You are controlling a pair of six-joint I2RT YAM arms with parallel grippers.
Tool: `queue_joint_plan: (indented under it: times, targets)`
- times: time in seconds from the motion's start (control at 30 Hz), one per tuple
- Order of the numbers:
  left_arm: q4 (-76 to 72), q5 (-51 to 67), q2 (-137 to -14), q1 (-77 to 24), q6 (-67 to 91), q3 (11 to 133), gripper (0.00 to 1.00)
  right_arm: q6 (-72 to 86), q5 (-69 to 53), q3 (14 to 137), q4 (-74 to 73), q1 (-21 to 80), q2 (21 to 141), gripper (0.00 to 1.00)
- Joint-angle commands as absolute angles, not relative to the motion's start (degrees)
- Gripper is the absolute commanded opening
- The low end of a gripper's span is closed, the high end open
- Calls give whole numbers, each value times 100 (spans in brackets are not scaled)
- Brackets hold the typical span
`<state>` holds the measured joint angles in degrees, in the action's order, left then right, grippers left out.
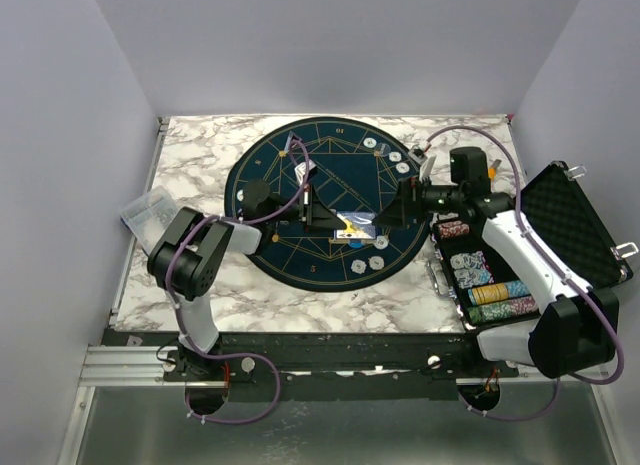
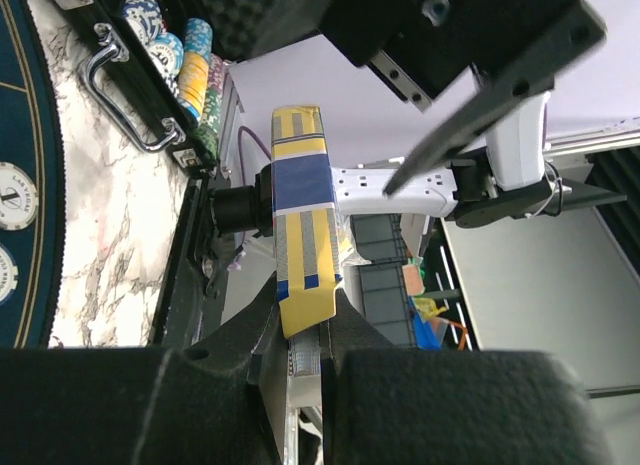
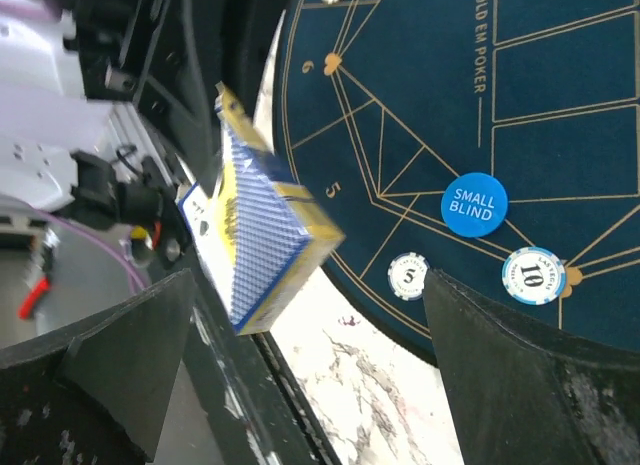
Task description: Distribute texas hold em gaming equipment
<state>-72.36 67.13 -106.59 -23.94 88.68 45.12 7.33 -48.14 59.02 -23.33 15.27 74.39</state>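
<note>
The left hand point(image 2: 300, 345) is nearly closed and pinches one end of the card box point(image 2: 303, 215), so the box stands out free beyond its fingers, above the mat point(image 1: 300, 260). I judge it is held up like this to offer the free end to the right hand point(image 3: 300, 325). That hand is wide open and holds nothing. The box sits between its two fingers, touching neither as far as I can see.

Near the right hand, on the mat, lie the blind button point(image 3: 474, 204), a 5 chip point(image 3: 408, 276) and a 10 chip point(image 3: 534, 275), which look already given out.

The cards are hidden inside the box. The left fingers point(image 2: 220, 375) cover its gripped end, and the right wrist view shows the box blurred, so I cannot tell if the flap is open.
</note>
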Motion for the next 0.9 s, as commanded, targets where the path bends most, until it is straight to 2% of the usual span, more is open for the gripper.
queue_joint_plan:
  times: [0.0,0.23,0.33,0.43,0.6,0.7,0.77,0.8,0.87]
  targets:
    - [-7136,6291,-9909,-2452,8298,4225,0,1849,-5445,5644,-1409,1220,7238,100]
    - [-7240,6392,-9623,-2566,8124,4062,0,2803,-7036,4932,-86,1186,7244,100]
    - [-7231,6329,-9549,-2584,8036,4026,0,2668,-7031,4942,-210,1186,7099,100]
    - [-7224,6302,-9500,-2608,8041,4034,0,3215,-7062,4623,500,1184,7039,99]
    - [-7216,6320,-9569,-2765,8086,4069,0,4079,-6818,4021,1518,1194,7031,90]
    - [-7210,6311,-9577,-2802,8115,4070,0,3026,-6550,4389,430,1190,6971,89]
    - [-7214,6319,-9572,-2795,8163,4069,0,1678,-6293,5040,-918,1190,6988,94]
    - [-7214,6319,-9575,-2795,8179,4073,0,1062,-6041,5326,-1614,1188,7011,99]
    - [-7214,6335,-9553,-2792,8216,4071,0,-475,-5545,5930,-2705,1191,7046,100]
